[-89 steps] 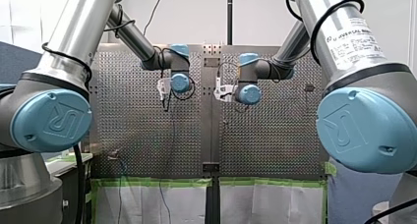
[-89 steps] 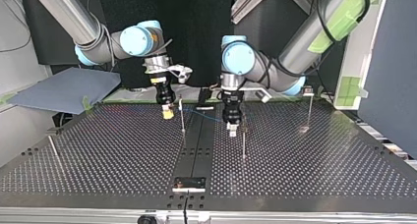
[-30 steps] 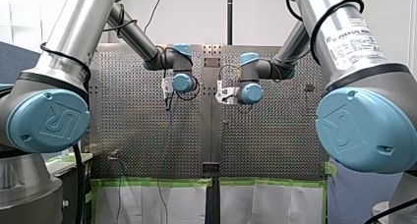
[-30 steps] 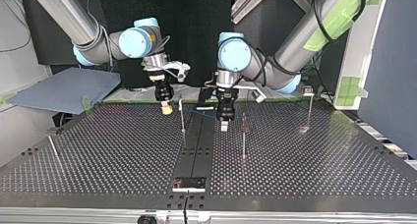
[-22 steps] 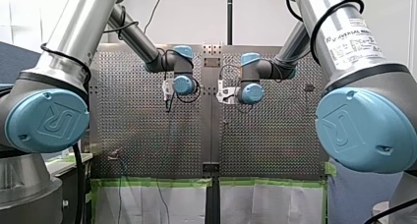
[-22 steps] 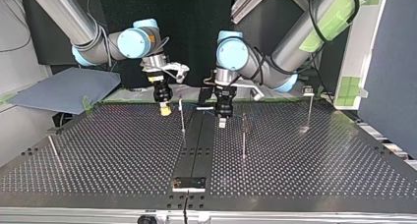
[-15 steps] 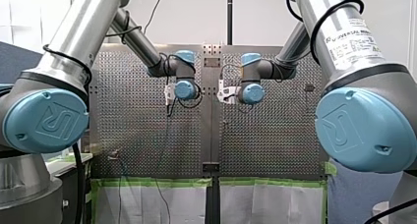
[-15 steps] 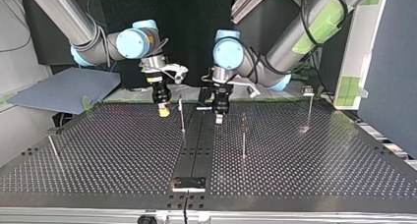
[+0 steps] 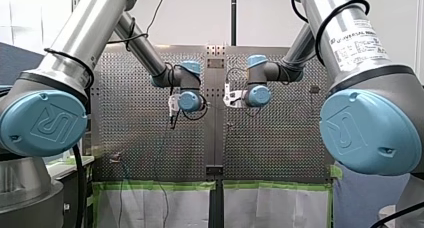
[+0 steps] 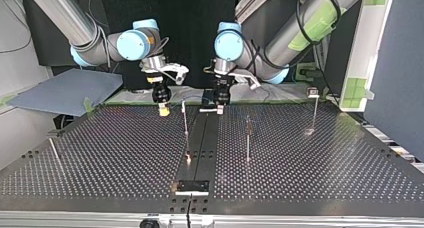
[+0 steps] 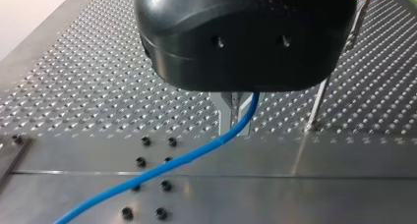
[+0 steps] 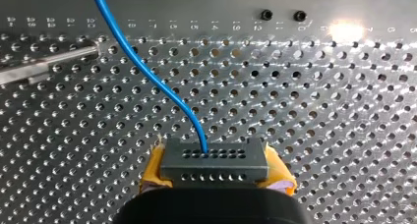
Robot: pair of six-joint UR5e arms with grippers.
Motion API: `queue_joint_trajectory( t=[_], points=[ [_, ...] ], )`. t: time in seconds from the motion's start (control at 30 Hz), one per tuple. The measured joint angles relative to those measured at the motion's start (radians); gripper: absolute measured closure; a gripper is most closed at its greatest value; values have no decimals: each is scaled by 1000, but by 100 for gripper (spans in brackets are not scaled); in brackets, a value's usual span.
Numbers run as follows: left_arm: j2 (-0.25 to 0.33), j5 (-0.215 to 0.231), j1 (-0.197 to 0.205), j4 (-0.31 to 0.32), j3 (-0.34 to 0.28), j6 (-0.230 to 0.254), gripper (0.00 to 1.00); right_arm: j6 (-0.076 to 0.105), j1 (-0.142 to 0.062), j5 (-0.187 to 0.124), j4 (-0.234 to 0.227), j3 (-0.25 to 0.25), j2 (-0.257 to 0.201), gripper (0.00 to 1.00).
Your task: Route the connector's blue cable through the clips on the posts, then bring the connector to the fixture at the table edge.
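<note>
Pinching thin blue cable (image 11: 196, 153): left claw (image 11: 235, 117); right claw (image 12: 216, 180) clamps dark rectangular connector (image 12: 215, 161).

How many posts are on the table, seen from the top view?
4: one post left of the centre strip, one right of it, one at the far right, one near the left edge. More may be hidden.

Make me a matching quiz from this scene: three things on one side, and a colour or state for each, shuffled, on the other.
Things:
1. connector
2. cable
3. my left gripper

Colours or states:
A. black body, metal fingers
B. blue
C. held by my right gripper between its yellow pads

Pairs: 1-C, 2-B, 3-A.
</note>
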Motion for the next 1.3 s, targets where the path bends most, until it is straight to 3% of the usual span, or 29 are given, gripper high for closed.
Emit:
queue_joint_trajectory(
  t=[0.43, 0.97, 1.3],
  points=[
    [-4, -3, -29, 16, -19, -1, 97, -1, -13, 2, -51, 59, 1, 100],
    [-63, -17, -45, 53, -19, 0, 97, -8, -43, 0, -94, 118, 3, 100],
    [-99, -19, -61, 55, -11, 8, 97, -2, -67, -3, -168, 190, 6, 100]
  ],
)
